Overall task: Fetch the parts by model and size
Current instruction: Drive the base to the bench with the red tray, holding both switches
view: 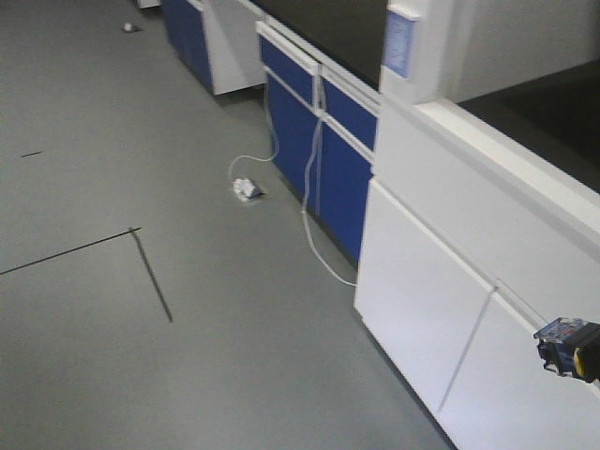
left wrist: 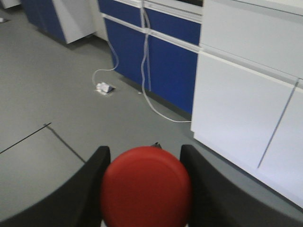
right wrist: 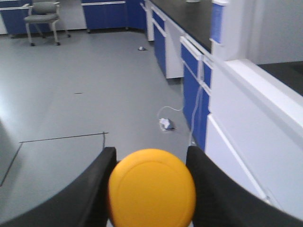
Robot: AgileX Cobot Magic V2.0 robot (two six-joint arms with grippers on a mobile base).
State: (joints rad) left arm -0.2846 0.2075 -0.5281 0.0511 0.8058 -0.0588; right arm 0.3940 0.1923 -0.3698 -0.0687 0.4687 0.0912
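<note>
1. Pinches the red-capped switch [left wrist: 146,187] in the left claw [left wrist: 144,152]; round red cap turned toward the wrist camera, filling the gap between the two dark fingers [left wrist: 87,191] (base hidden behind the cap).
2. Pinches the yellow-capped switch [right wrist: 151,189] in the right claw [right wrist: 150,156] in the same manner: yellow cap toward the camera, one dark finger close on each side, base out of sight.
3. Holds both switches in the air above the grey floor [view: 141,356].
4. Catches what looks like the yellow-capped switch [view: 565,347] at the right edge of the front view: dark body, clear blue bottom, a strip of yellow, cut off by the frame, in front of a white cabinet door [view: 422,309].
5. Faces a run of cabinets along the right: blue cabinet doors [view: 328,178] farther off, white ones nearer, a dark table [view: 337,28] top above them.
6. Shows white cables [view: 307,230] hanging down the blue doors and trailing onto the floor, one curling to a small white object [view: 247,188] lying just beside the doors (too blurred to tell what).
7. Shows a thin dark line [view: 150,272] bending at a corner on the floor, well apart from the cabinets.
8. Shows a grey chair [right wrist: 42,16] far back in the right wrist view, standing near more blue cabinets.
</note>
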